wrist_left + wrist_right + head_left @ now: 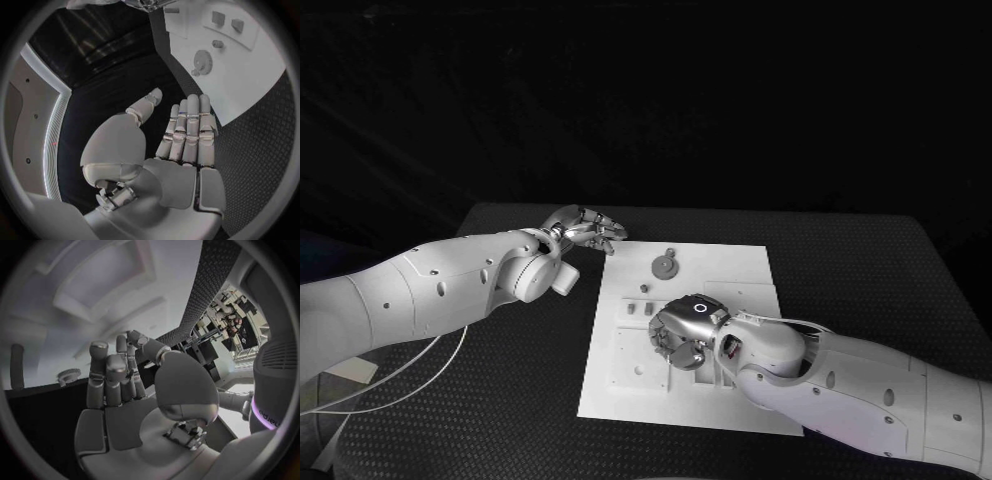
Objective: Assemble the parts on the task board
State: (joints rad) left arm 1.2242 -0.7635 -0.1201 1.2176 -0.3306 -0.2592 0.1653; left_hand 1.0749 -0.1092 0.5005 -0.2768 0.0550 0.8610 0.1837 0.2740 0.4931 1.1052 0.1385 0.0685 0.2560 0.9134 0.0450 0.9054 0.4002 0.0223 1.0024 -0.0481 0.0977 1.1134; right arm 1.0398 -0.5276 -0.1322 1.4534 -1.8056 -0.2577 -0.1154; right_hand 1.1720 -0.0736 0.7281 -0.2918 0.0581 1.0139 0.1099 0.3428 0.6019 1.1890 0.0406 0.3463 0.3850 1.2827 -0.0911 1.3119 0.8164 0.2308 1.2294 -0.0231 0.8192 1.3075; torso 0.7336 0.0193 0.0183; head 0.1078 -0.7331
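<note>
The white task board (pixel 733 270) lies in the middle of the black table. A grey gear-shaped part (pixel 665 267) sits on its far half, with small grey parts (pixel 638 308) lower down near the left edge. My left hand (pixel 584 230) hovers over the table just off the board's far left corner, fingers straight and together, holding nothing. In the left wrist view the left hand (pixel 184 135) points toward the board (pixel 256 75) and the gear (pixel 202 61). My right hand (pixel 682 335) hangs over the board's middle, fingers down. The right hand (pixel 115 385) seems to hold a small part, with the gear (pixel 69 375) beyond its fingertips.
Black textured table (pixel 877 270) surrounds the board on all sides. A white cable (pixel 401 385) trails off the table's left edge under my left arm. More small parts (pixel 226 21) stand on the board's far area in the left wrist view.
</note>
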